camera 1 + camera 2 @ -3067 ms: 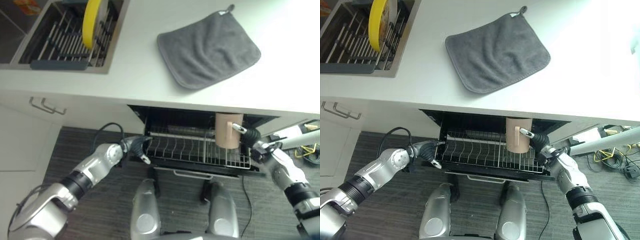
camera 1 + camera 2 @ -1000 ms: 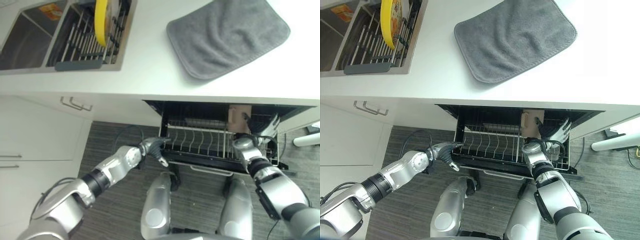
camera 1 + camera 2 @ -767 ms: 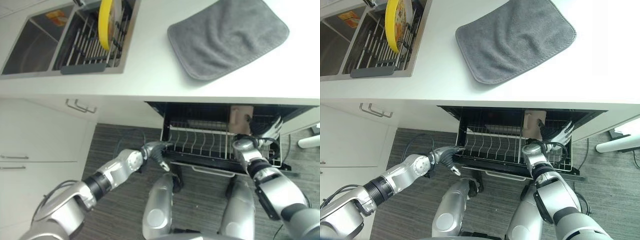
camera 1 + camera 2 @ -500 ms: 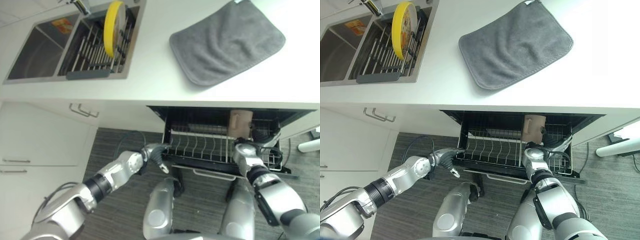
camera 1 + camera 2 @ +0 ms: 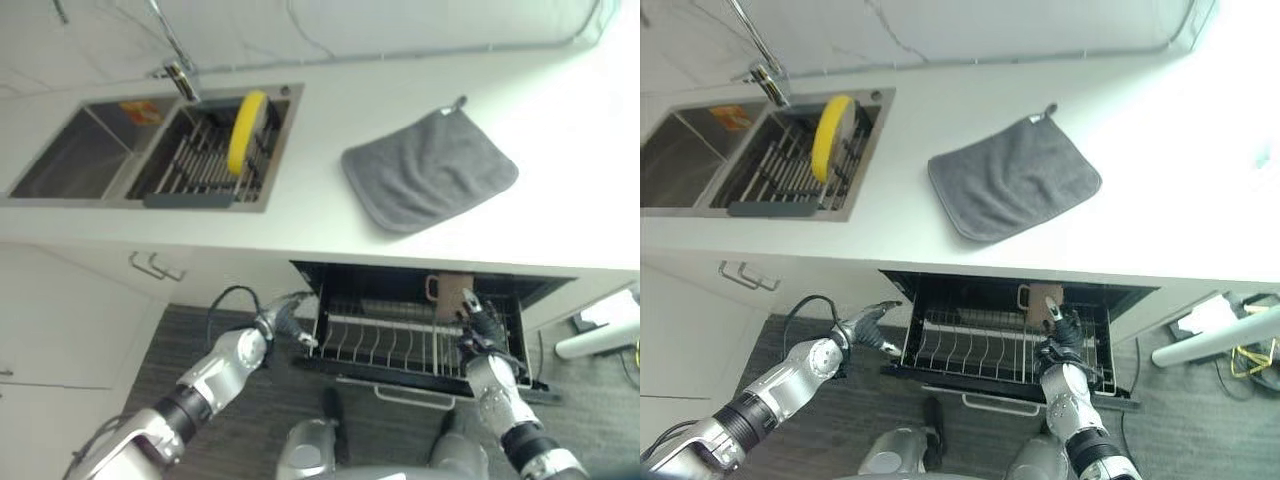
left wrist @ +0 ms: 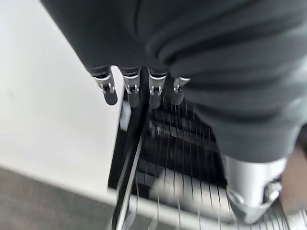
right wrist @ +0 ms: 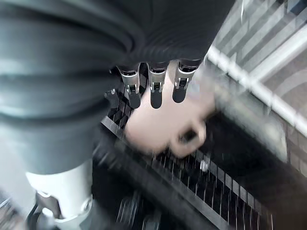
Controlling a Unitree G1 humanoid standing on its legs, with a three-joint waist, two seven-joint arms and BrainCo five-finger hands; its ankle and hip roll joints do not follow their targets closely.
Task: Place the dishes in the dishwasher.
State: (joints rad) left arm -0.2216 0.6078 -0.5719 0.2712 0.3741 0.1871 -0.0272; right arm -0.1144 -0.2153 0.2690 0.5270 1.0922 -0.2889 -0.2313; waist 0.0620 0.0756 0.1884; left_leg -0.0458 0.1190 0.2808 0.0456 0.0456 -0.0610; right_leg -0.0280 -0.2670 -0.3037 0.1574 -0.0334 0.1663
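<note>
One pale pink ceramic mug (image 5: pixel 1043 299), likely stiff, smooth and breakable, is standing in the dishwasher's wire rack (image 5: pixel 970 352), best taken by its handle, both the right hand (image 5: pixel 1058 334) and left hand (image 5: pixel 868 322) hovering with fingers released.

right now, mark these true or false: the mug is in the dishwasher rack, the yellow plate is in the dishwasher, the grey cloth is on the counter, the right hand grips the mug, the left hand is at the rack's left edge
1. The mug stands in the dishwasher rack. True.
2. The yellow plate is in the dishwasher. False: it stands on edge in the sink rack.
3. The grey cloth lies on the counter. True.
4. The right hand grips the mug. False: its fingers are straight and off the mug, beside it.
5. The left hand is at the rack's left edge. True.
</note>
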